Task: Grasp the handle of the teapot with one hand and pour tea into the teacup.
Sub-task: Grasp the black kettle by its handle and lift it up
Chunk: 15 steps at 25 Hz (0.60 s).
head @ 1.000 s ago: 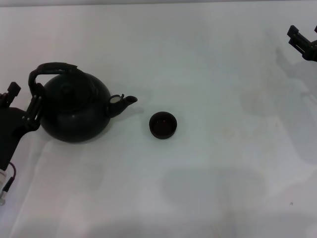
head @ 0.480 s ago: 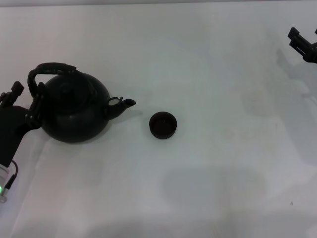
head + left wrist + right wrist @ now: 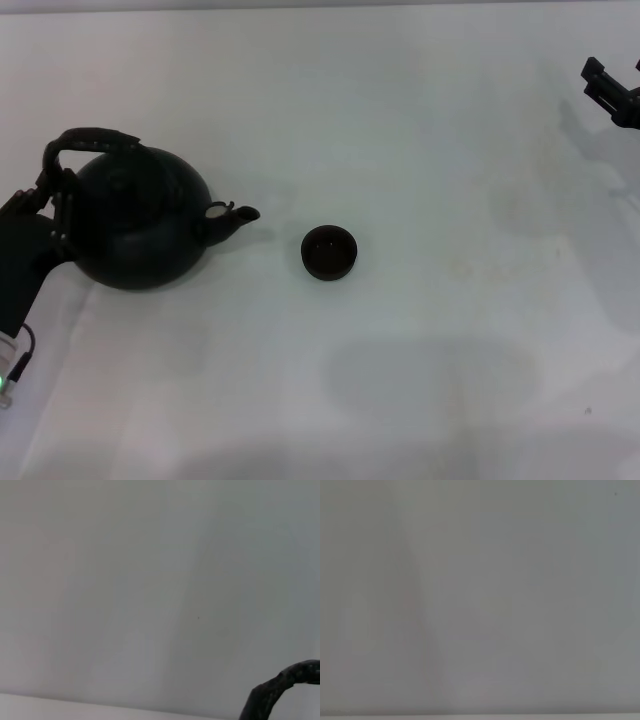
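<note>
The black teapot (image 3: 135, 225) stands on the white table at the left, its spout (image 3: 232, 213) pointing right toward the teacup (image 3: 329, 252). The small dark teacup sits a short gap to the right of the spout. The arched handle (image 3: 85, 140) rises over the pot; a curved piece of the handle (image 3: 280, 686) also shows in the left wrist view. My left gripper (image 3: 45, 200) is at the handle's left end, closing on it. My right gripper (image 3: 612, 85) hangs parked at the far right edge, fingers apart, nothing in it.
A white table (image 3: 420, 380) spreads to the right of and in front of the teacup. The right wrist view shows only the plain pale surface.
The teapot and my left gripper have shifted left together, widening the gap between spout and teacup. The teacup and the right arm have stayed put.
</note>
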### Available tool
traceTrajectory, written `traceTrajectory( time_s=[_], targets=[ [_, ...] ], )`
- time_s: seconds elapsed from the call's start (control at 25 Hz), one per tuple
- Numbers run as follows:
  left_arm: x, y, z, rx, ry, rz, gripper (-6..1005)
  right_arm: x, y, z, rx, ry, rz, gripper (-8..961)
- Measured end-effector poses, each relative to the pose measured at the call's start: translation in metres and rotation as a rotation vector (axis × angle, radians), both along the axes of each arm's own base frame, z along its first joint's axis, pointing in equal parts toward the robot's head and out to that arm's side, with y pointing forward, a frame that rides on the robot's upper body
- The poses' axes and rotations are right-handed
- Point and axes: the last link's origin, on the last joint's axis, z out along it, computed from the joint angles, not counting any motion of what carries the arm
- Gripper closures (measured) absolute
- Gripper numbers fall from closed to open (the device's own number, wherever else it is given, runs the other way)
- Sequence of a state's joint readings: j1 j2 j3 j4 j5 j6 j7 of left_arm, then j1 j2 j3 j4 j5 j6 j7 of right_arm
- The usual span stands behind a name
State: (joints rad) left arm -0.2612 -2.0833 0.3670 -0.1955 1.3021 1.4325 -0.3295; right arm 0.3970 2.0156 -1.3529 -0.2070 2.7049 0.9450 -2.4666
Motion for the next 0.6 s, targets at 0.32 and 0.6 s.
traceTrajectory(
  time_s=[0.32, 0.6],
  targets=[
    [-0.001, 0.001, 0.004, 0.007, 0.014, -0.012, 857, 0.001, -0.001, 0.0, 0.0, 0.0, -0.003, 123],
    [0.001, 0.001, 0.014, 0.04, 0.036, -0.066, 879, 0.002, -0.001, 0.001, 0.0, -0.002, -0.004, 123]
  ],
)
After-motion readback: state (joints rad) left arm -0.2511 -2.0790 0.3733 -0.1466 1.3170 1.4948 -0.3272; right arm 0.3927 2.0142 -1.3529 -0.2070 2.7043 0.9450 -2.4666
